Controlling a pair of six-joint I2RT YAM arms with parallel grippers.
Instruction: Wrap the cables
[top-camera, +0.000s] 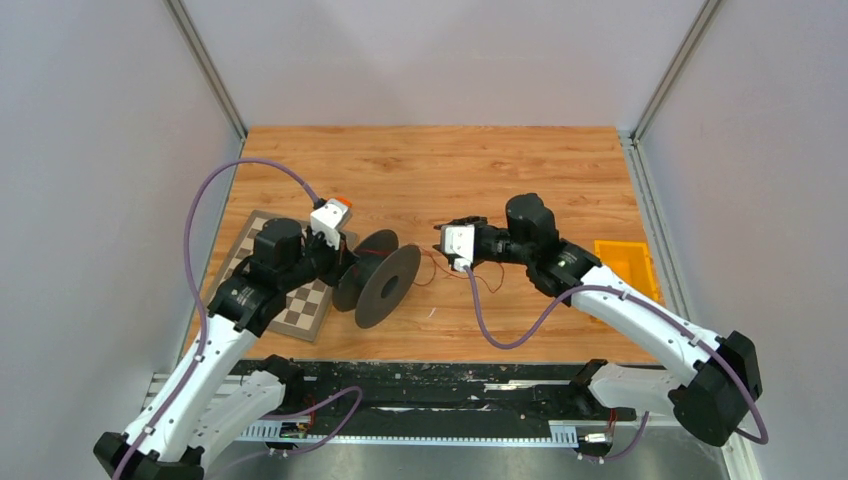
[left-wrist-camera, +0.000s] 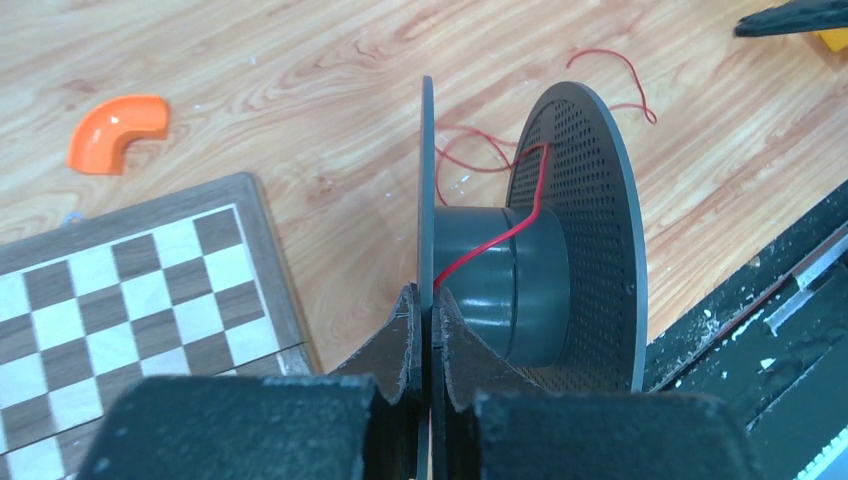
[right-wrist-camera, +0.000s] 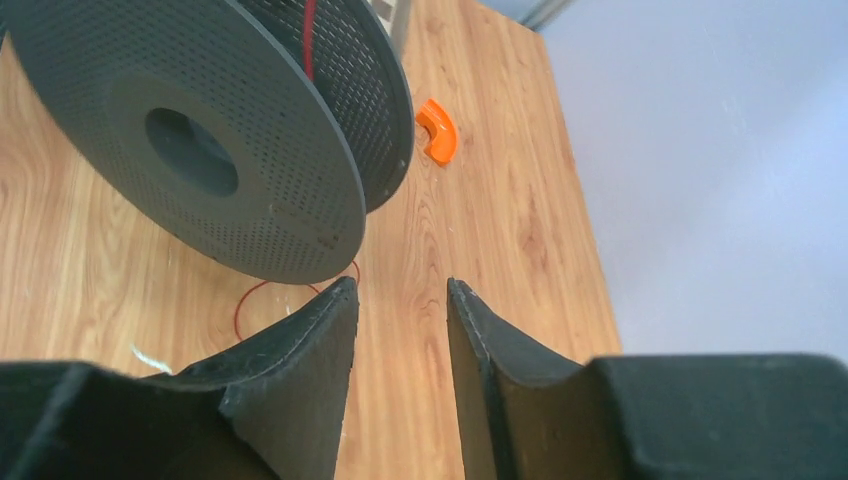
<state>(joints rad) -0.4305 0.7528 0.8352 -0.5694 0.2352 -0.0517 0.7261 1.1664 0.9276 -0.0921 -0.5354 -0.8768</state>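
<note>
My left hand (left-wrist-camera: 432, 322) pinches one thin disc of the spool (left-wrist-camera: 500, 285), held on edge left of the bench's (top-camera: 450, 170) middle. My right hand (right-wrist-camera: 400, 300) is spread and empty beside it. The wire (left-wrist-camera: 497, 238) crosses the hub just once (the rest curls loose toward the right edge). A slack turn could shed it, and the disc may twist in my narrow pinch.
</note>
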